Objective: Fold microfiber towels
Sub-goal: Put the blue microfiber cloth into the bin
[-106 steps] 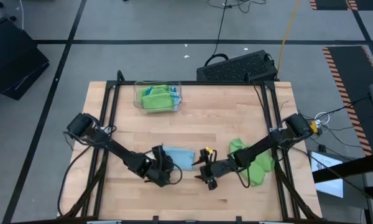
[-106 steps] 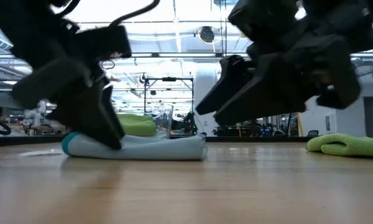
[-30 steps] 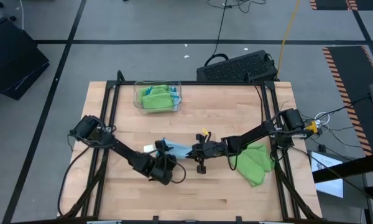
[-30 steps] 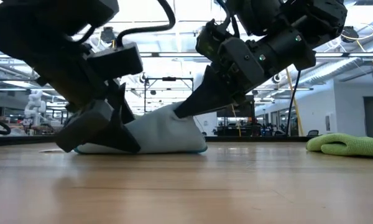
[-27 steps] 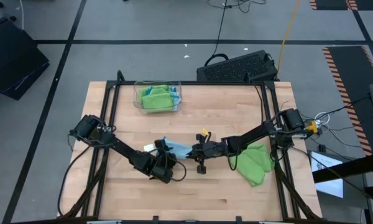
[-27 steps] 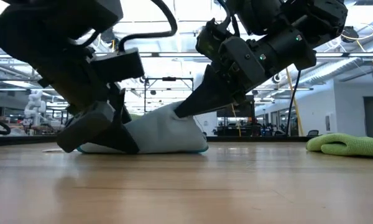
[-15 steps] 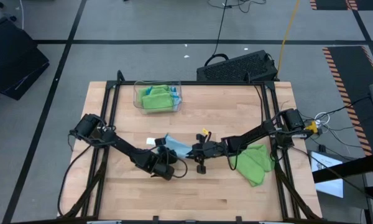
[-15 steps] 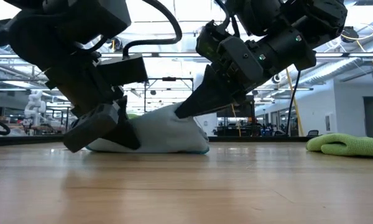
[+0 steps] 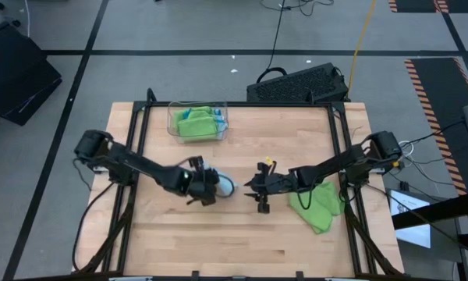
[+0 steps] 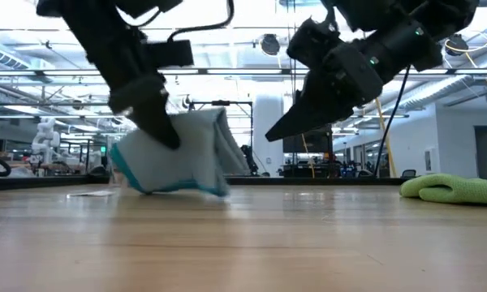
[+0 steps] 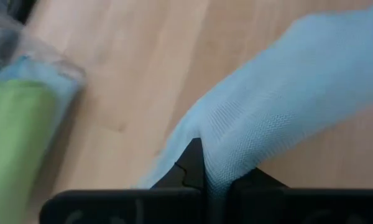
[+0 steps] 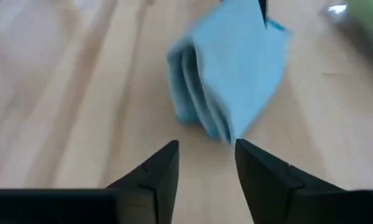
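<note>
Microfiber towel (image 9: 223, 185), folded and blue, is seen from above near the desk (image 9: 242, 234) centre, pinched by the left fingers (image 9: 212, 187), hangs in the low view, the right fingers (image 12: 202, 163) parted and empty, so layers could unfold if swung.

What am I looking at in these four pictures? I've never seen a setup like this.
Two dark robot arms work at a wooden table. One picture looks straight down, one looks level across the tabletop, and two come from cameras on the wrists. The left gripper is shut on a folded light blue microfiber towel, holding it up with its lower edge near the wood. The right gripper has its fingers open beside the towel, holding nothing. A crumpled lime green towel lies to the right; a clear plastic tray holds more cloths.
</note>
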